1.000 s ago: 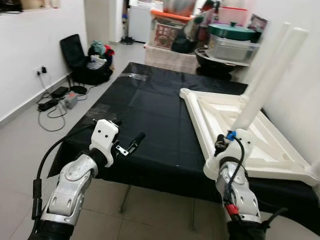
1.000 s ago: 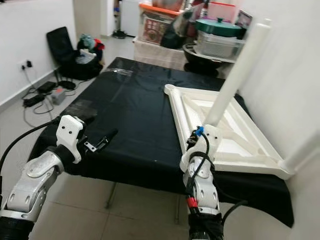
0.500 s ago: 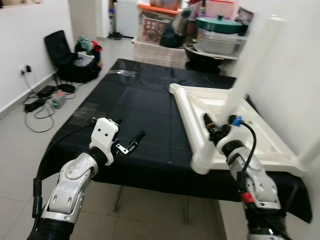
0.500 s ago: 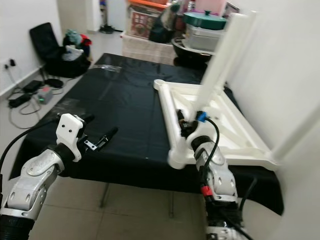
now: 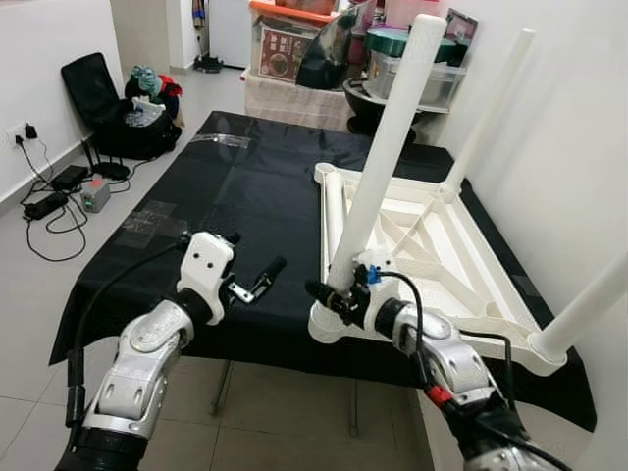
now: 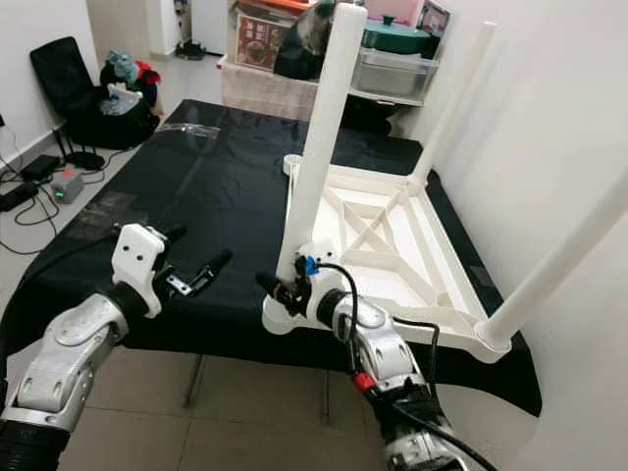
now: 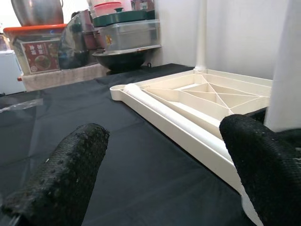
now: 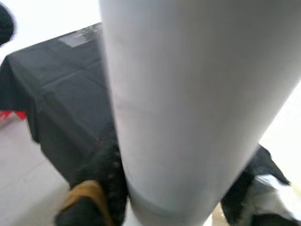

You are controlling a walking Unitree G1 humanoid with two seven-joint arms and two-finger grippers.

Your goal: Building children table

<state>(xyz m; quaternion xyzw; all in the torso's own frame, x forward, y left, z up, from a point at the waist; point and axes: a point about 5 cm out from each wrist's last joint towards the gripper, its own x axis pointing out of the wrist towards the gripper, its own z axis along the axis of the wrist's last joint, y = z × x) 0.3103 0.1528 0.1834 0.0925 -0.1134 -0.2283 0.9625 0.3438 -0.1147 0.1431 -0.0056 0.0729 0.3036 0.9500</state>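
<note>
The left pincer (image 5: 257, 283) is held open and empty above the near edge of the black worktop (image 5: 245, 196), with its two fingers spread apart. To its right, and well apart from it, the white children table (image 5: 432, 245) is laid upside down on the worktop, with three legs seen standing up from its corners. The right pincer (image 5: 332, 297) is closed around the base of the nearest leg (image 5: 383, 157), just above the corner socket, which hangs a little past the worktop edge. In the right wrist view this leg (image 8: 188, 94) is seen very close between the black fingers (image 8: 110, 174). The leg seems to be in the step of being seated or tightened. If it is pushed sideways and not down along its axis, the leg could jam crooked in the socket, or the whole light frame could be dragged over the edge, since nothing is holding it from the left side.
</note>
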